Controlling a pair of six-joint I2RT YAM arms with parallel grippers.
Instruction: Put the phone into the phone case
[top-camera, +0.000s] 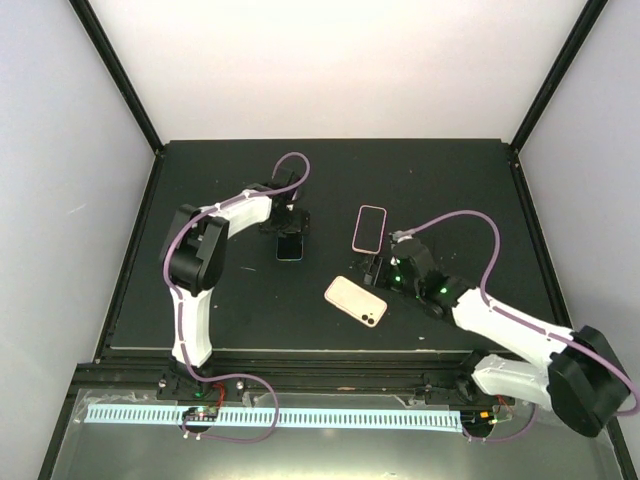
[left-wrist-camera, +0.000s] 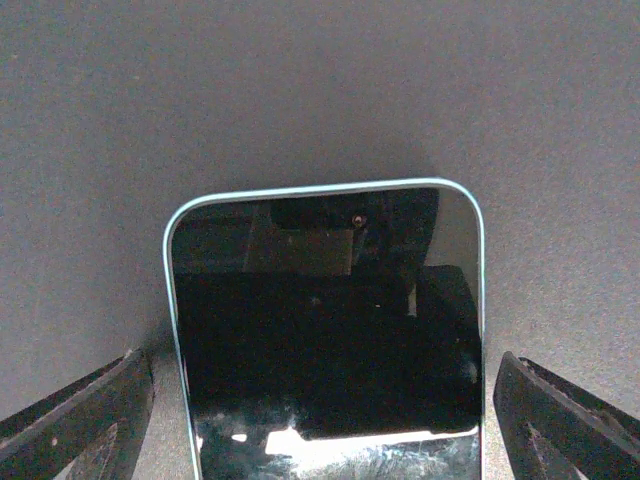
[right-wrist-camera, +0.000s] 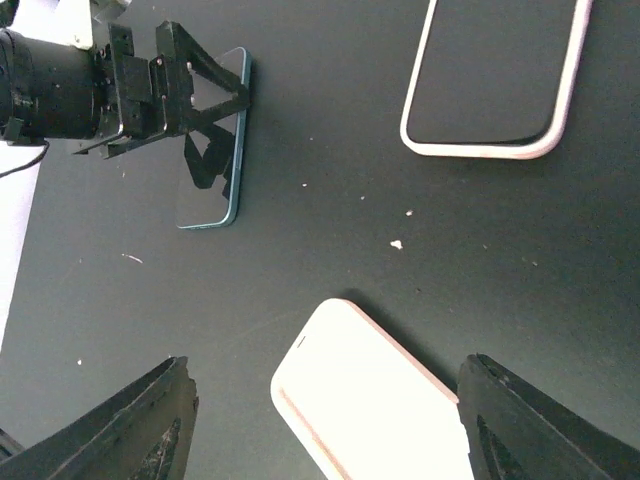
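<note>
Two lie near blue phone (top-camera: 289, 248): rimmed case (top-camera: 369, 229), perhaps pink phone (top-camera: 356, 301).

A matte black surface (top-camera: 450, 180) fills the floor of the enclosure. Behind its far edge rises a pale back wall (top-camera: 340, 70), the brightest area in view. A duller grey-white left wall (top-camera: 50, 250) stands along the surface's left edge and a matching right wall (top-camera: 600, 200) along its right. From its far corners a left black post (top-camera: 115, 72) and a right black post (top-camera: 560, 72) slant outward. Along its near edge runs a pale slotted strip (top-camera: 300, 417). The light is soft and even. A few white specks (right-wrist-camera: 397, 243) dot the surface.
</note>
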